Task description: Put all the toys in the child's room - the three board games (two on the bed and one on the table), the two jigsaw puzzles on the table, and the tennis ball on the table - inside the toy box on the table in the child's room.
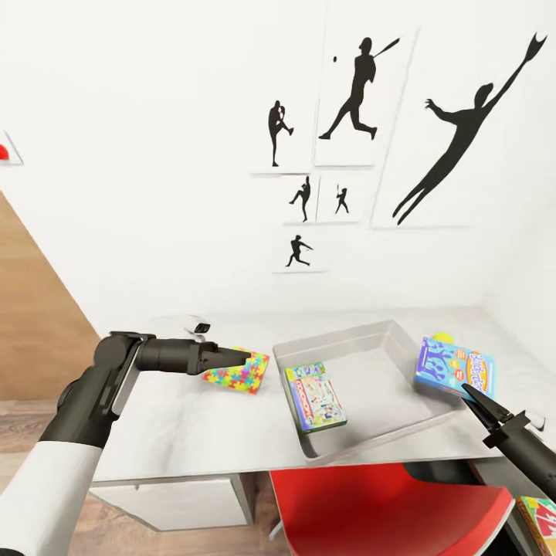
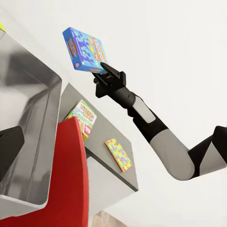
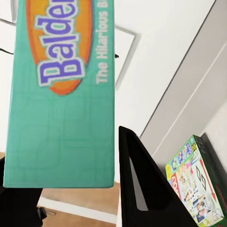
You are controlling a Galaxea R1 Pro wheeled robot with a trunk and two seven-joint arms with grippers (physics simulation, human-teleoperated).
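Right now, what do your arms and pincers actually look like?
Each arm has a white upper shell, then matte black jointed segments. The left gripper and right gripper are black, with two flat fingers tapering to points. I can see no cables or markings.

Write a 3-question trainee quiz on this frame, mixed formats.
1. True or false: the white and green game lies inside the toy box.
2. Which gripper holds the blue game? A) left B) right C) neither
3. Fill in: the left gripper points toward the ____ on the table.

Key:
1. True. It rests flat on the bin's floor.
2. B. The right gripper grips its lower edge; the left wrist view shows it lifted clear of the table.
3. Toy box.
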